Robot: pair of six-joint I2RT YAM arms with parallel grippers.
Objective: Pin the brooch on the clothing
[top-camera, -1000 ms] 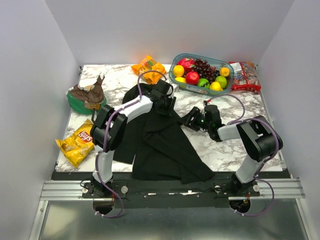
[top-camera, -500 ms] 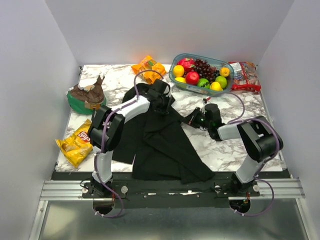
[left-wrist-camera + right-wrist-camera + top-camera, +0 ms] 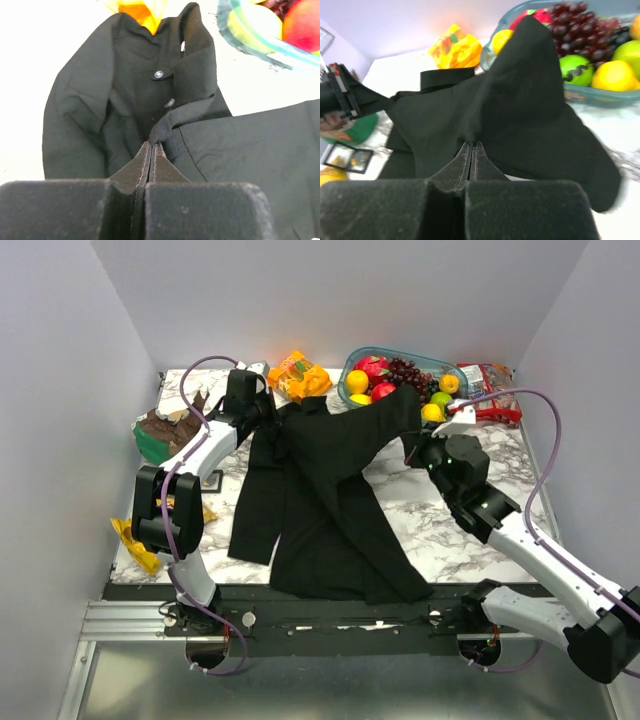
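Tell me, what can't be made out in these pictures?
Brooch: in no view; cannot tell where it is.
Shirt button row: top view, folds cover it.
Fruit tray: top view, lifted cloth hides its near-middle part.
Left fingers and right fingers, wrist views: tips sunk in cloth.

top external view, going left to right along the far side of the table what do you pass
green bowl → orange snack bag → fruit tub → red packet. The black shirt spans the middle, so it has no clear place in the order.
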